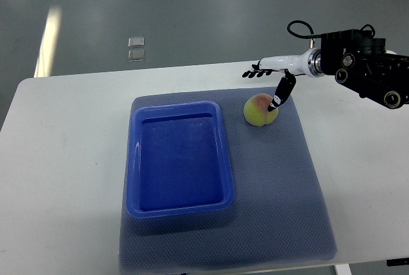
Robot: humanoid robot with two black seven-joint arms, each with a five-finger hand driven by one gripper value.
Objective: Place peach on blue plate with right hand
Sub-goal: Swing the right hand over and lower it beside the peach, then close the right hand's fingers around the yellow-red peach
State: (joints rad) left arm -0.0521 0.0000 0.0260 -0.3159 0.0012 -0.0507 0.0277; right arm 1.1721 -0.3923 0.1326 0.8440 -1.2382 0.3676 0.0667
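Observation:
A yellow-pink peach [258, 110] rests on the grey mat to the right of the blue plate [179, 211], a deep rectangular tray that holds nothing. My right hand [267, 80] reaches in from the right edge, just above and behind the peach. Its fingers [252, 70] are spread flat toward the left, while the black thumb [281, 94] hangs down and touches the peach's right side. The hand does not enclose the fruit. The left arm does not show.
The grey mat [281, 198] lies on a white table [64, 179] whose far edge runs behind the hand. The black forearm housing [364, 67] juts in at the upper right. Two small clear squares [135, 48] lie on the floor beyond the table.

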